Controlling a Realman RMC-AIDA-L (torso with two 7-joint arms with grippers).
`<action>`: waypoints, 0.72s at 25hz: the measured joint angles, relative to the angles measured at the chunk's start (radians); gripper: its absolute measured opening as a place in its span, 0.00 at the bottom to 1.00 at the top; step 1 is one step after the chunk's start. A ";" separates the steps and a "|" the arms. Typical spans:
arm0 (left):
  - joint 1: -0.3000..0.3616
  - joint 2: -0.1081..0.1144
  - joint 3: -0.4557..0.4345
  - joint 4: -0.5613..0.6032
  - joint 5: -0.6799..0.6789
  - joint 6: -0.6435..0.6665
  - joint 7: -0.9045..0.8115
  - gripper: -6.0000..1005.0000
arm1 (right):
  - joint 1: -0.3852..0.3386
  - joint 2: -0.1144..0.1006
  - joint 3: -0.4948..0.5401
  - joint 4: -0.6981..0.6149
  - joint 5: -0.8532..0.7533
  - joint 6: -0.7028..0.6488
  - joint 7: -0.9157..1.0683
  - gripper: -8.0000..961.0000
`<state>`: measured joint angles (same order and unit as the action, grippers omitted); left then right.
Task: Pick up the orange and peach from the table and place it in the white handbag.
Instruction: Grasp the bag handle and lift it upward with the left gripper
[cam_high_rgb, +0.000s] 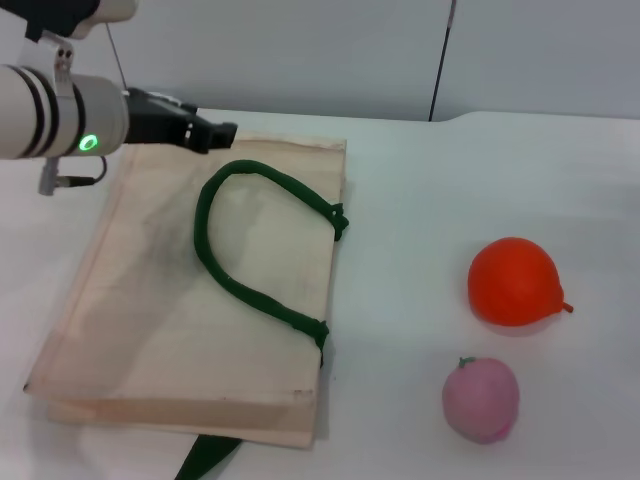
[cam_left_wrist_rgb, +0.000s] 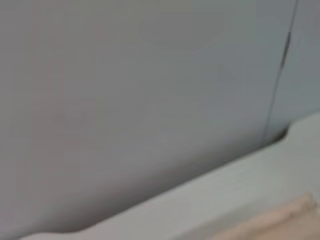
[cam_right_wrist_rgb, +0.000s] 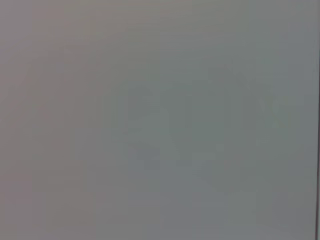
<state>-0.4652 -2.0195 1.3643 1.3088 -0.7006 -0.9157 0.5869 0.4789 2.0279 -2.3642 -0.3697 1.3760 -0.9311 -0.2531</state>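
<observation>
- Your white bench (cam_high_rgb: 420, 190) carries three things only: bag on your left side, two fruits on your right side, well apart from the bag.
- Grey wall panels behind the bench, with a dark vertical seam (cam_high_rgb: 441, 60) between them; left wrist view shows the same wall, the seam, the bench edge and a blurred sliver of beige fabric in one corner.
- Right wrist view is plain grey, nothing to tell from it; your right arm shows in no other view.
- Your left gripper (cam_high_rgb: 205, 133) is over the far left corner of the white handbag (cam_high_rgb: 150, 300), dark tip pointing toward the bag's far edge. Can't tell if its fingers are open or closed, but it doesn't touch the fabric.
- Nothing lies between the fruits and the bag; open bench there.
- White handbag: lying flat, cream/beige fabric, mouth edge toward the fruits, one dark green loop handle (cam_high_rgb: 235, 250) flopped back onto the bag's upper face, a second green strap poking out under the near edge.
- The orange (cam_high_rgb: 512, 281): bright orange-red, round, small pointed tip aimed right, sits on the bench farther from you than the peach.
- The peach (cam_high_rgb: 481, 399): pale pink, matte, tiny green stem on top, smaller, sits just nearer to you than the orange, apart from it.
</observation>
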 joint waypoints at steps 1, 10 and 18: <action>-0.008 0.000 -0.009 -0.001 0.012 -0.020 0.004 0.59 | 0.000 0.000 0.000 0.000 0.000 0.000 0.000 0.71; -0.095 0.000 -0.073 -0.079 0.145 -0.139 0.068 0.59 | 0.004 0.000 -0.005 -0.004 -0.002 0.000 -0.001 0.71; -0.142 -0.009 -0.072 -0.155 0.139 -0.120 0.133 0.58 | 0.008 0.000 -0.006 -0.008 -0.007 0.000 -0.002 0.71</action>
<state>-0.6076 -2.0288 1.2919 1.1538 -0.5617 -1.0357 0.7194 0.4871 2.0279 -2.3705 -0.3774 1.3688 -0.9311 -0.2547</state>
